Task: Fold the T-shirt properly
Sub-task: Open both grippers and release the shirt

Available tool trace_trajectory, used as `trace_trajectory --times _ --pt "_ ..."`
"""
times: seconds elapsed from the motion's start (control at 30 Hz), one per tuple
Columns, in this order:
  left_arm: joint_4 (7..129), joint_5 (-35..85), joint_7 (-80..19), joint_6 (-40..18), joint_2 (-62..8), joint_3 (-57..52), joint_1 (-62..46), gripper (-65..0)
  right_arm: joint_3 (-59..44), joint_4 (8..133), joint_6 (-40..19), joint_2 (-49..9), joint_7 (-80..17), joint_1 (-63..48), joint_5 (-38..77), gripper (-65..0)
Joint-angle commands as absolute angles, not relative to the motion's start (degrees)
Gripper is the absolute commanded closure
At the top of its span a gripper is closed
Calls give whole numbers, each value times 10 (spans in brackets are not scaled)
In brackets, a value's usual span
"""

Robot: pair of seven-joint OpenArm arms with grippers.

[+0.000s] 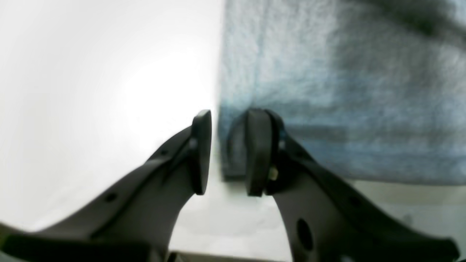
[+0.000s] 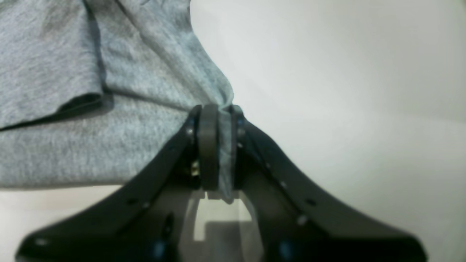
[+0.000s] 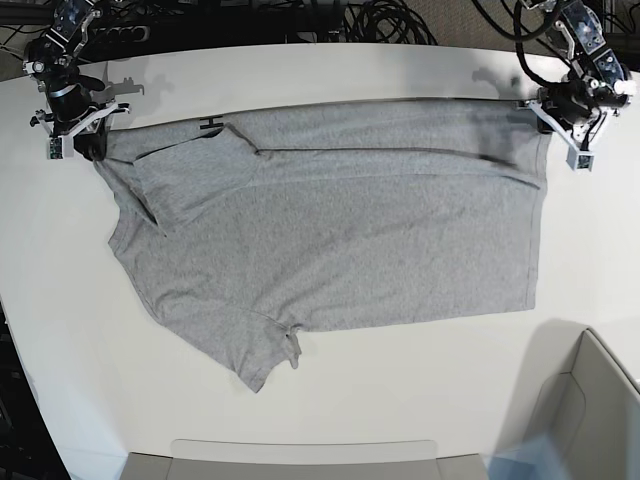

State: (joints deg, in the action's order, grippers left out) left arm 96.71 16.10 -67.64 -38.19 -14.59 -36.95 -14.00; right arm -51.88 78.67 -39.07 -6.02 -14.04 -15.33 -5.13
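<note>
The heather-grey T-shirt (image 3: 340, 240) lies spread plain side up on the white table (image 3: 400, 390), its far strip folded over toward the front. My left gripper (image 1: 227, 153) stands open at the shirt's far right corner, with the T-shirt's edge (image 1: 346, 91) lying just behind the gap between its fingers. In the base view this gripper (image 3: 552, 118) sits at that corner. My right gripper (image 2: 220, 145) is shut on a pinch of T-shirt cloth (image 2: 72, 145) at the far left shoulder corner. The base view shows that right gripper (image 3: 92, 145) low over the table there.
A grey bin (image 3: 600, 410) stands at the front right corner. A flat grey tray edge (image 3: 300, 455) runs along the front. Black cables (image 3: 380, 20) lie behind the table's far edge.
</note>
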Motion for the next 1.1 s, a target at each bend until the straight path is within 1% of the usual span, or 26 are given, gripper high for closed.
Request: trace_trajectory --times 0.0,0.07,0.1,0.13,0.2,0.3,0.53,0.7,0.87,1.07 --pt "993 165 -666 -380 -157 -371 -136 -203 -521 785 -400 -63 -201 -160 -105 -130" --pt "1009 165 -666 -380 -157 -371 -137 -224 -521 800 -400 -62 -202 -160 -104 -208" --pt "1011 165 -666 -383 -157 -372 -137 -221 -521 809 -400 -58 -202 -160 -103 -242" --pt "1013 166 -665 -385 -158 -372 -135 -214 -521 816 -400 -51 -202 -160 -102 -266" --pt "1025 166 -661 -385 -156 -377 -132 -209 -521 836 -400 -47 -200 -159 -101 -291" --pt "1060 166 -659 -381 -154 -377 -131 -208 -522 859 -400 -33 -200 -145 -101 -291" --pt "1113 166 -658 -380 -136 -378 -131 -208 -572 904 -400 -6 -199 -106 -103 -291" --pt "1128 166 -658 -380 -136 -381 -131 -207 -585 916 -400 -7 -199 -101 -101 -291" --pt "1129 166 -657 -381 -124 -429 -109 -166 -618 923 -400 -6 -199 -78 -102 -291" --pt "1129 166 -658 -384 -124 -442 -103 -166 -618 933 -400 -6 -199 -77 -102 -291"
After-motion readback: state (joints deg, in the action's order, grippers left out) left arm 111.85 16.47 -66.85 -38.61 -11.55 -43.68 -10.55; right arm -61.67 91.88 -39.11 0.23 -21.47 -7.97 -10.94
